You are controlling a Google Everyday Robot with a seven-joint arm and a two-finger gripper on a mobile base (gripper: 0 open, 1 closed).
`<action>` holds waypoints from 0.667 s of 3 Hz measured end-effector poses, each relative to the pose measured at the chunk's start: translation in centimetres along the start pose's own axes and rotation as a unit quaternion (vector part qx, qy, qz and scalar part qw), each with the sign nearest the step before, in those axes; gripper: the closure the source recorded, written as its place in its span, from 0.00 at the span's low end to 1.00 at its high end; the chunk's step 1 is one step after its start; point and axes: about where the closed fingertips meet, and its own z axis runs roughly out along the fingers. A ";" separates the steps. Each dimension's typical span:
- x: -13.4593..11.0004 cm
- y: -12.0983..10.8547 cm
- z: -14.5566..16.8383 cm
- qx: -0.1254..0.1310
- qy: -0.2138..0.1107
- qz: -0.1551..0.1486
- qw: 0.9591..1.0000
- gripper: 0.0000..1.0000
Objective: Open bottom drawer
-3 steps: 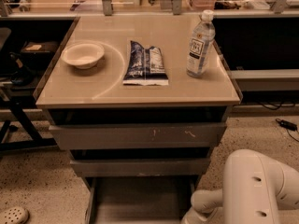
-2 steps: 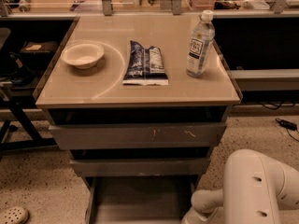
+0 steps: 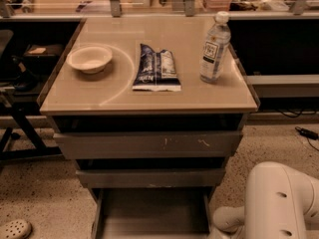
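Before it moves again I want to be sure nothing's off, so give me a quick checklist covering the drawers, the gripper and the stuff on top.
1. Bottom drawer pulled out, tray showing: ok.
2. How far out it is, since the picture cuts off its front: cannot tell.
3. Middle drawer and top drawer look shut: ok.
4. Gripper is out of view; only the arm shows at lower right: cannot tell.
5. Bottle upright, bowl and snack bag resting on the top: ok.
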 end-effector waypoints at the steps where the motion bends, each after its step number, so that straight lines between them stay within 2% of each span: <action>1: -0.1 0.0 0.0 0.000 0.000 0.000 1.000 0.00; 2: 1.0 2.0 -1.2 -0.016 0.002 0.026 1.000 0.00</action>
